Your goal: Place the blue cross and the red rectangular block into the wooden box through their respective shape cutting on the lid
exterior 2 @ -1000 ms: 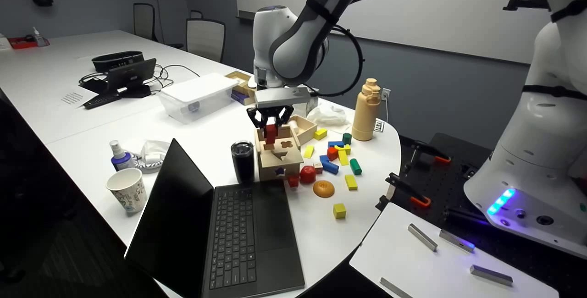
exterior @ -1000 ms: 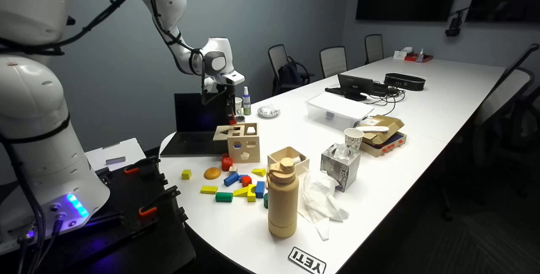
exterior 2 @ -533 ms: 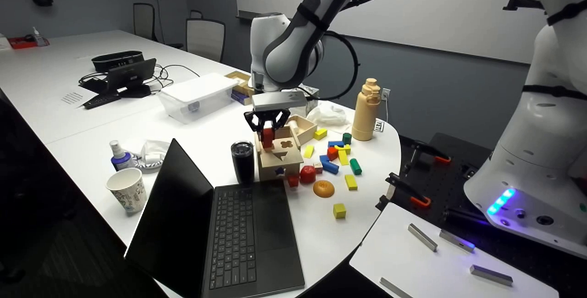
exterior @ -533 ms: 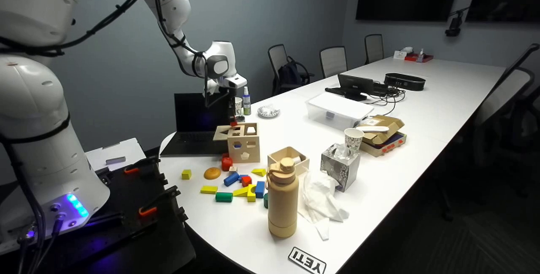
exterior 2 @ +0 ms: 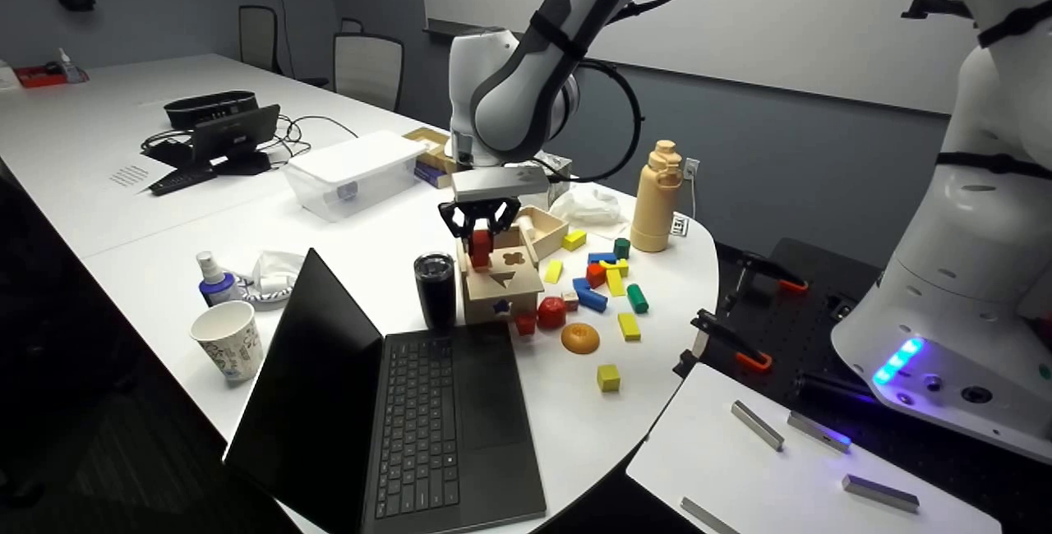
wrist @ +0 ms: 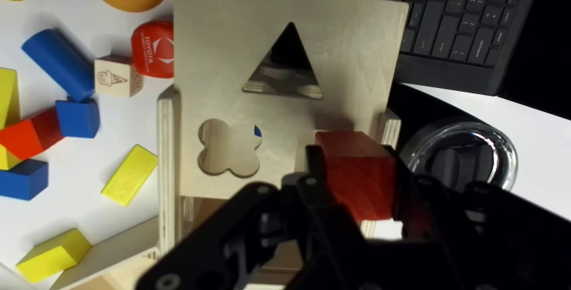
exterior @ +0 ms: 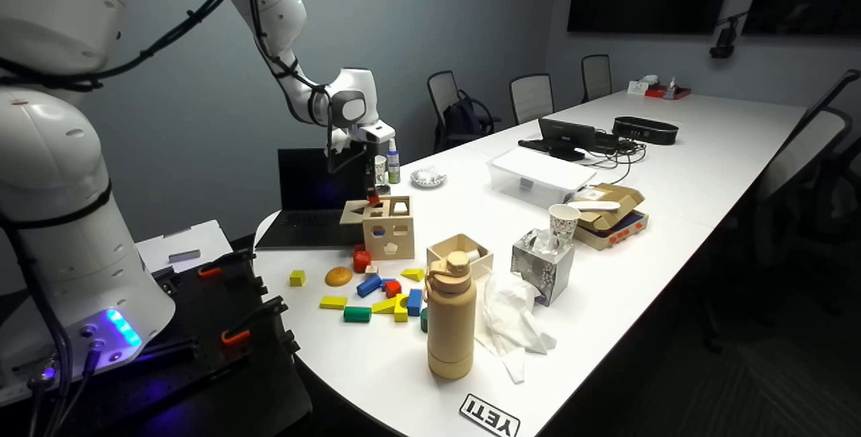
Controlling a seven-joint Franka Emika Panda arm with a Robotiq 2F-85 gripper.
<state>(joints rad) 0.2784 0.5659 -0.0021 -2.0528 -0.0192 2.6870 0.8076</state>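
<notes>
Wrist view: the gripper point(wrist: 356, 163) sits lower right of centre, its jaws clamped on the red rectangular block point(wrist: 359, 183), one finger to either side, the block's end projecting past the fingertips. The block overlaps the right part of the lid point(wrist: 214, 58), beside a partly hidden, straight-edged opening point(wrist: 305, 148); whether it is inside cannot be told. In an exterior view, block and jaws appear above the wooden box point(exterior 2: 481, 310), left of centre.
</notes>
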